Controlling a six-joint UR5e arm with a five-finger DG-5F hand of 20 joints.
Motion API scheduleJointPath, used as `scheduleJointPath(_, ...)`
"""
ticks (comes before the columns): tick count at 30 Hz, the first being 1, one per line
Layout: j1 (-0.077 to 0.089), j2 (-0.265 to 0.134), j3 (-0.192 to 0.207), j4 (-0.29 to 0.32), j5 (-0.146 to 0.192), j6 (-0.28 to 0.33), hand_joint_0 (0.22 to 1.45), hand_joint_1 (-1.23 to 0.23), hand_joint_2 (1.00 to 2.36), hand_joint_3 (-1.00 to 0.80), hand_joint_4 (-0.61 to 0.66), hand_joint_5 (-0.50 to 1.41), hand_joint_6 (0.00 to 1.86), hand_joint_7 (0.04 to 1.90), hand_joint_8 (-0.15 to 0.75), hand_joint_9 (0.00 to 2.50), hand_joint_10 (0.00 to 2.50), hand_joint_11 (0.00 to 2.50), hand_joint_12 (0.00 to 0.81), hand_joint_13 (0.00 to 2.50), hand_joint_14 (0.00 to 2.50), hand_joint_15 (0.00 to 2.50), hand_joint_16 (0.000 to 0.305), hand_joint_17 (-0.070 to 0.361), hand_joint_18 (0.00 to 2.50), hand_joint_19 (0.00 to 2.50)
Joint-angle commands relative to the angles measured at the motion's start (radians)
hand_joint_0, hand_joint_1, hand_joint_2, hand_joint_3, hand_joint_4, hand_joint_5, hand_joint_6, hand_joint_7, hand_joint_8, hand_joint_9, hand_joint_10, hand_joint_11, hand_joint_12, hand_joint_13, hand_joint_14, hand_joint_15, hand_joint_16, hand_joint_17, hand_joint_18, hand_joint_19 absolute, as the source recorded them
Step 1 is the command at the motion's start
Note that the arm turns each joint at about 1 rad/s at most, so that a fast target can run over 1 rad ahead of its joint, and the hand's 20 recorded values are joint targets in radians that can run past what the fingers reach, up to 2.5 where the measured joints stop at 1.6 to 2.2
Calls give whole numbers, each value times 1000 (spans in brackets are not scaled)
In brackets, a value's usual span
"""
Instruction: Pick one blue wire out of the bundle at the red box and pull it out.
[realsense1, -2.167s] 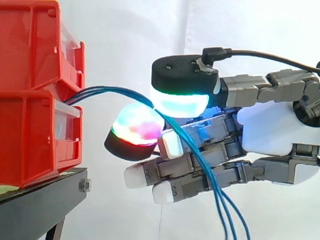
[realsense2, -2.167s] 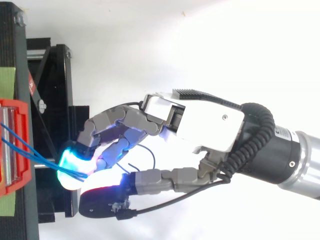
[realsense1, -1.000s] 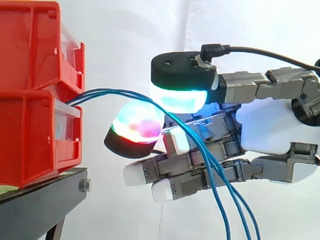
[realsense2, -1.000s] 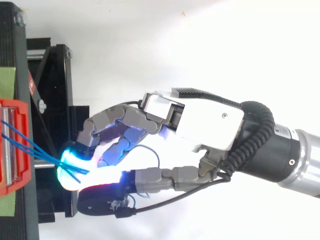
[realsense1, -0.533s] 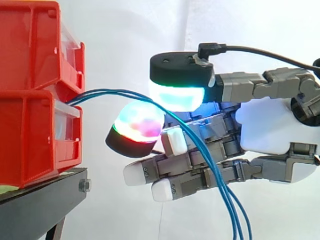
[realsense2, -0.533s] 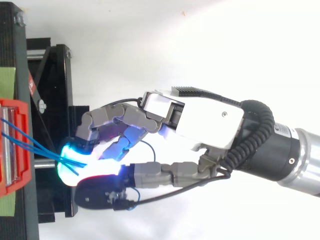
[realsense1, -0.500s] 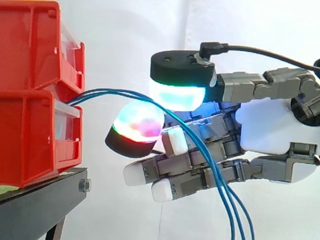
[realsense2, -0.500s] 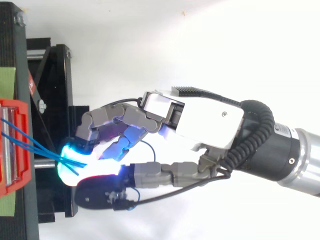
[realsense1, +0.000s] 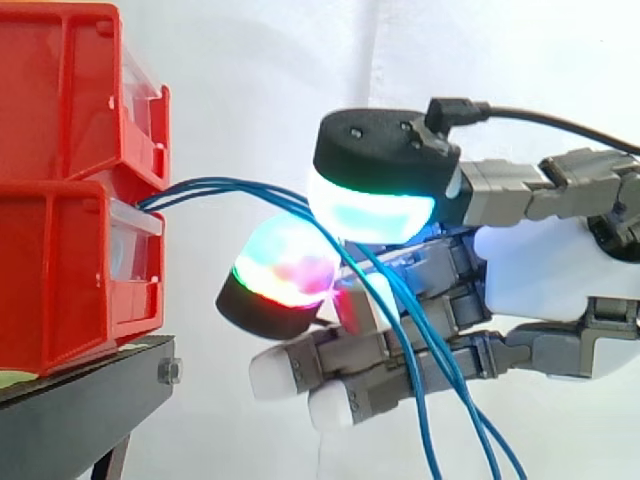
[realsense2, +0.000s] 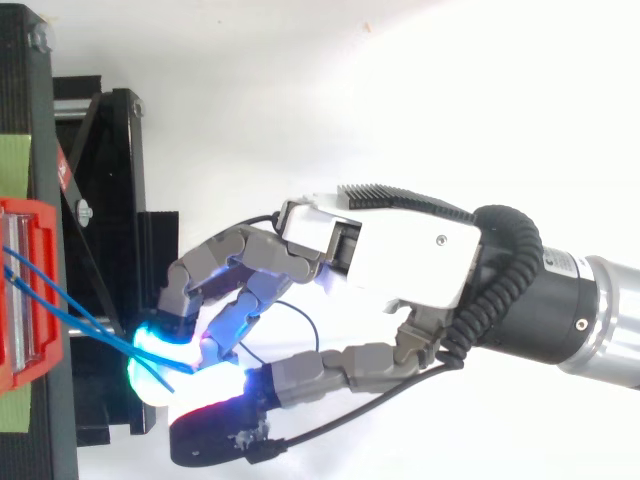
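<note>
1. Side view: the blue wires (realsense1: 220, 185) leave the gap between the stacked red bins (realsense1: 70, 200) and arch right. They pass between two glowing fingertips (realsense1: 370, 205) of the hand (realsense1: 540, 270), which pinch them, then hang down across the other fingers.
2. Top view: the hand (realsense2: 410, 250) reaches left towards the red bins (realsense2: 30, 215). The blue wires (realsense2: 100, 326) converge at its pinched fingertips, over the black stand (realsense2: 110, 200).

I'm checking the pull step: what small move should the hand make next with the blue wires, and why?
Probably a short pull straight away from the stacked red plastic bins: the hand has its glowing pads pinched on the thin blue wires, whose ends sit between the bins.
</note>
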Motion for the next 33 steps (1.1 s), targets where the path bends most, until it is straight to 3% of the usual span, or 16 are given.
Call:
scheduleJointPath(1,-3,0,1,-45,-20,-4,625,-810,1018,-186,223,-173,876,753,292,1061,24,902,378,639,17,410,56,126,527,525)
scheduleJointPath(6,-9,2,0,-104,-25,-4,626,-747,1012,-114,325,-159,831,746,314,1094,23,847,408,660,17,401,63,143,553,516)
scheduleJointPath(10,-14,2,0,-108,-25,-4,634,-690,1006,-112,361,-142,771,793,329,1101,23,824,423,667,17,398,67,150,557,520)
scheduleJointPath(21,-31,29,0,-140,-53,-44,606,-748,1013,-143,312,-159,848,718,312,1078,24,857,406,655,16,405,63,142,543,531)
scheduleJointPath(33,-34,58,0,-162,-65,-77,566,-574,1013,-308,272,-135,789,818,299,1070,26,812,387,631,17,415,58,131,483,570)
